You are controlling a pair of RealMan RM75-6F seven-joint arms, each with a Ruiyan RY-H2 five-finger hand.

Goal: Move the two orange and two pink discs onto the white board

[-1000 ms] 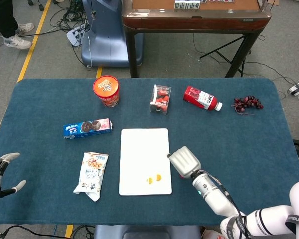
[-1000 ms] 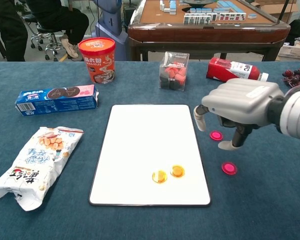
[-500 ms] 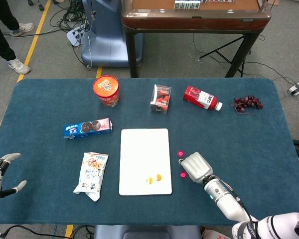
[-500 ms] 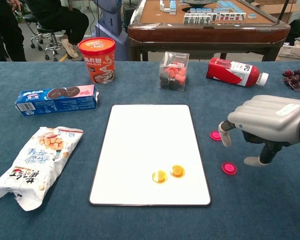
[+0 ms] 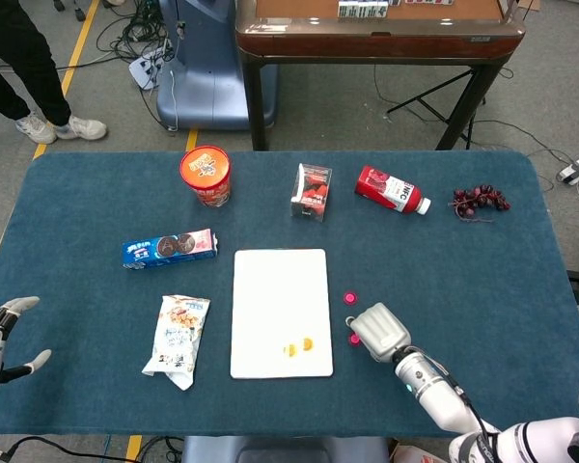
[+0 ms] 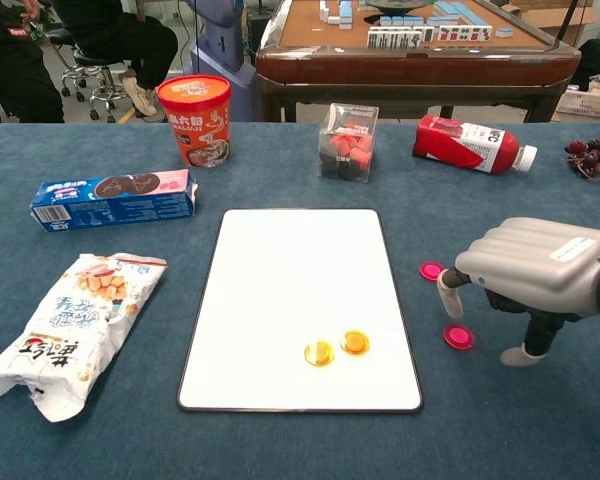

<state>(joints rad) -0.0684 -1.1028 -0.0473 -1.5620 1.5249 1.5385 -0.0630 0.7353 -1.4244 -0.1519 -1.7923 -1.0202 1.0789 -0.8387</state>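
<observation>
We see part of the left hand point(image 5: 0, 338) at the frame edge, its fingers apart and holding nothing. The right hand point(image 6: 540, 280) hovers palm down, fingers loosely spread and empty. Two small, round, glossy pink discs lie on the blue cloth: one point(image 6: 459, 336) under its fingertips, one point(image 6: 432, 270) just beyond. Two translucent orange discs point(image 6: 337, 347) sit together on the flat white rectangular board point(image 6: 290, 270), left of that hand.

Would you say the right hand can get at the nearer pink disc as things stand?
Probably yes. The right hand hangs just beside the nearer pink disc, fingers spread and holding nothing, and only bare blue cloth lies between them.
</observation>
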